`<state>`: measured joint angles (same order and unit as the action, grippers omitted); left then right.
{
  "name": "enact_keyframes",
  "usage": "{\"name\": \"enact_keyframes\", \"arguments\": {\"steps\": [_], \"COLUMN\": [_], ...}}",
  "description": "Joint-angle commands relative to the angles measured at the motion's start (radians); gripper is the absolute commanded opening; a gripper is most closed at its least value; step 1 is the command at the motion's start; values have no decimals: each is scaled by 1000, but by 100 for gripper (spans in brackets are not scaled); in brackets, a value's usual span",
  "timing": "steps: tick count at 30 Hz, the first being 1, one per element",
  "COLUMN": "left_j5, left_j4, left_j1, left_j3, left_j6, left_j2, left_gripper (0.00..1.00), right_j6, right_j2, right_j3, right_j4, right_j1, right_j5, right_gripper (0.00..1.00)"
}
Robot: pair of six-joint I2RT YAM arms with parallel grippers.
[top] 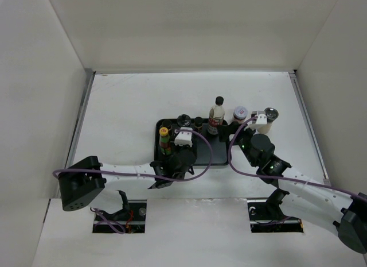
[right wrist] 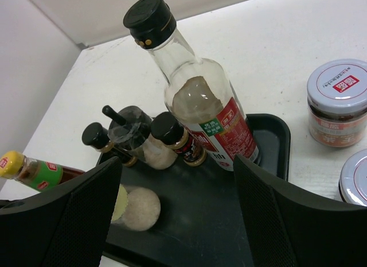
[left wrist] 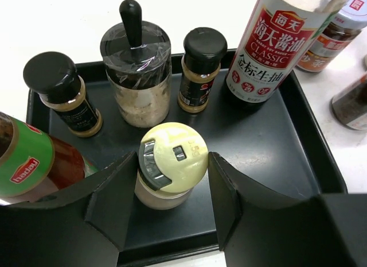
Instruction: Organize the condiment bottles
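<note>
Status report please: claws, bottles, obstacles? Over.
Left claw shut on yellow-lidded shaker jar, standing on black tray. Right claw open, empty, facing soy sauce bottle. Three jars off tray. Red sauce bottle close beside left claw.

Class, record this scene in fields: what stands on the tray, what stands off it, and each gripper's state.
On tray: soy sauce bottle, two black-capped spice jars, knob-lidded clear jar, yellow-capped red sauce bottle, yellow-lidded jar
Off tray: two white-lidded jars and a dark-topped clear jar, on the table beside it
Left gripper: closed on the yellow-lidded jar
Right gripper: open, above the tray, holding nothing
</note>
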<state>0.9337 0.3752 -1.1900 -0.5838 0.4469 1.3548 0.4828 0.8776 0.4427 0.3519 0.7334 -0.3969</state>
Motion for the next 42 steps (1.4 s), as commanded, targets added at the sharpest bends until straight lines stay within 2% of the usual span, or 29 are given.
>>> {"name": "enact_keyframes", "arguments": {"steps": [1, 9, 19, 22, 28, 32, 35, 37, 40, 42], "left_j5": [20, 30, 30, -9, -38, -73, -136, -151, -136, -113], "left_j4": [82, 82, 82, 83, 125, 172, 209, 228, 237, 235], "left_j1": [7, 13, 4, 8, 4, -3, 0, 7, 40, 80], "left_j3": [9, 44, 36, 12, -40, -86, -125, -129, -82, -12], "left_j6": [41, 84, 44, 4, -92, -163, -204, -217, -223, -211], "left_j2": [4, 47, -23, -59, -114, -155, -198, -247, -365, -475], "left_gripper": [35, 40, 72, 77, 79, 79, 77, 74, 72, 71], "right_j6": [-7, -7, -4, -7, -3, 0, 14, 19, 20, 10], "right_j2": [0, 3, 6, -2, -58, -66, -72, -72, -72, -63], "right_j3": [4, 5, 4, 5, 28, 45, 63, 86, 122, 145], "right_j4": [52, 52, 52, 47, -17, -51, -80, -122, -209, -263], "right_j1": [-1, -6, -13, -16, -44, -76, -116, -154, -226, -281], "right_j5": [-16, -14, -16, -16, -19, -36, -45, -54, -92, -121], "right_gripper": [82, 82, 82, 72, 38, 28, 28, 32, 48, 63]}}
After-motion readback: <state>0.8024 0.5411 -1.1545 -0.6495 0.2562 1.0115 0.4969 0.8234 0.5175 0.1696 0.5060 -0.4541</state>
